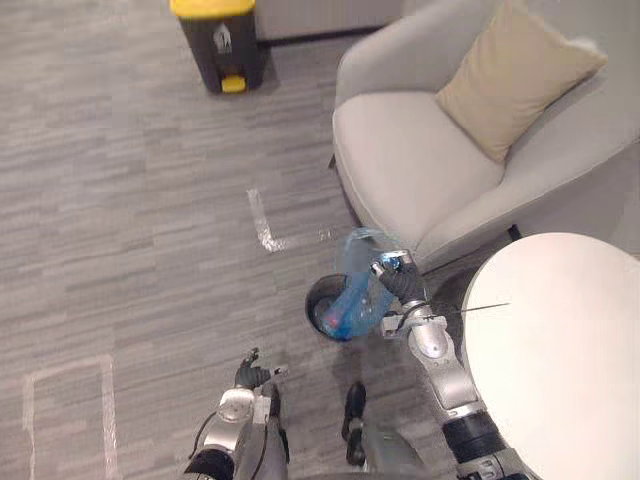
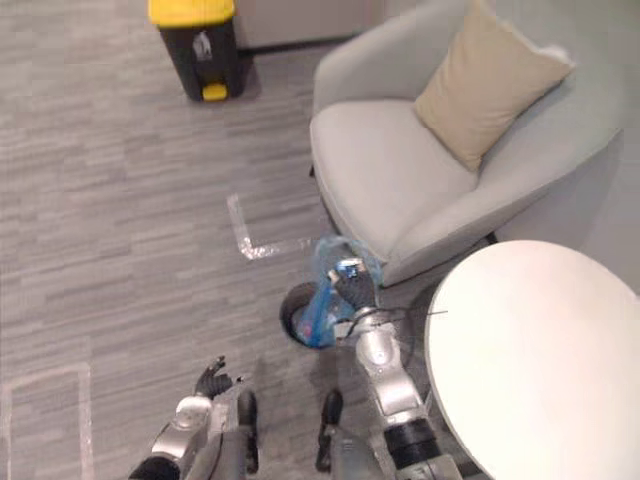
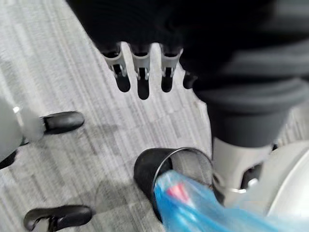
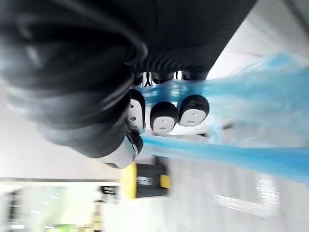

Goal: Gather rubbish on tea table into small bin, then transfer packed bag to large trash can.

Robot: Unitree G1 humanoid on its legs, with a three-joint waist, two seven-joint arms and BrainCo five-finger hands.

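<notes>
My right hand is shut on the gathered top of a blue plastic bag, close in front of the armchair. The bag hangs stretched from my fingers down into the small black bin, which stands on the floor beside the round white tea table. Something red shows inside the bag at the bin's mouth. My left hand hangs low to the left of the bin, its fingers straight and holding nothing. The large dark trash can with a yellow lid stands far ahead.
A grey armchair with a beige cushion stands right behind the bin. Pale tape marks lie on the grey carpet between the bin and the trash can, and a taped rectangle lies at the lower left.
</notes>
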